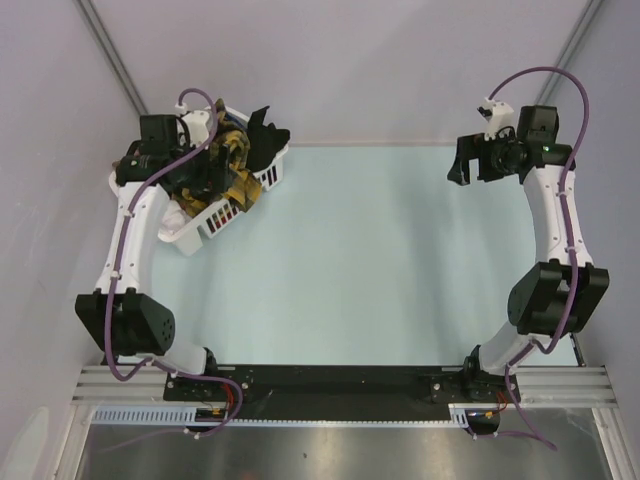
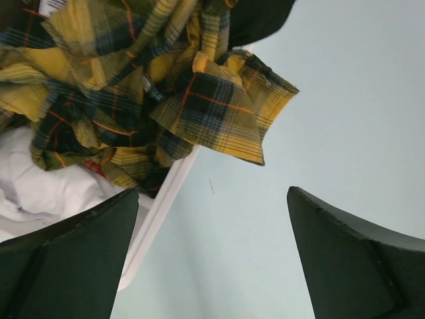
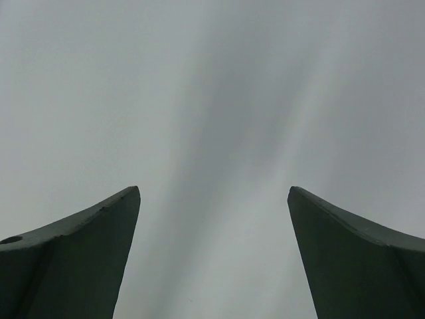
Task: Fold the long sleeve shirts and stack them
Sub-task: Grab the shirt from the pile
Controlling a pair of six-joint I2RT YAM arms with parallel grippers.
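Hovering at the basket with both grippers empty

The left gripper [image 2: 212, 193] hangs with jaws spread beside the white slatted basket [image 1: 222, 217], where the crumpled mustard-and-black plaid shirt [image 2: 199, 100] spills over the rim. The right gripper [image 3: 214, 189], jaws wide too, holds nothing near the table's [image 1: 380, 260] far right corner

The basket [image 1: 215, 222] sits at the far left of the table [image 1: 380, 260], with the long sleeve shirts [image 1: 235, 165] heaped in it, one spilling over its rim. The left gripper [image 2: 212, 196] hangs above the basket; the right gripper [image 1: 462, 161] is over the far right, well apart
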